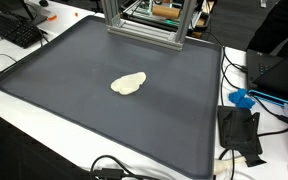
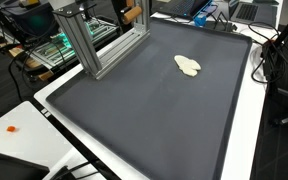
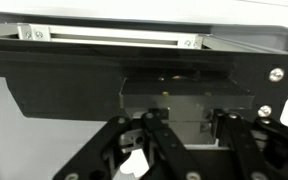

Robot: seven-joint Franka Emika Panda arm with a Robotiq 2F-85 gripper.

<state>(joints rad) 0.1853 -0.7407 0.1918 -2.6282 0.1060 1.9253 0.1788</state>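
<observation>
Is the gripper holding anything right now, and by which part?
Most likely something, between its fingers: the gripper is half closed; the cream lump lies alone on the mat.

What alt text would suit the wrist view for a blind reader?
The black hand, half closed, shows at the bottom edge in front of a black panel with screws; a pale metal rail runs above it.

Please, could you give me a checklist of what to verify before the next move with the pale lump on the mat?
1. The pale lump lies on the dark mat, away from its rim: ok.
2. The gripper has its jaws half closed, most likely on a thing: not ok.
3. Lump visible in the wrist view: ok; part of it shows low, behind the fingers.
4. Arm visible in both exterior views: not ok.
5. Gripper's distance from the lump: cannot tell.
</observation>
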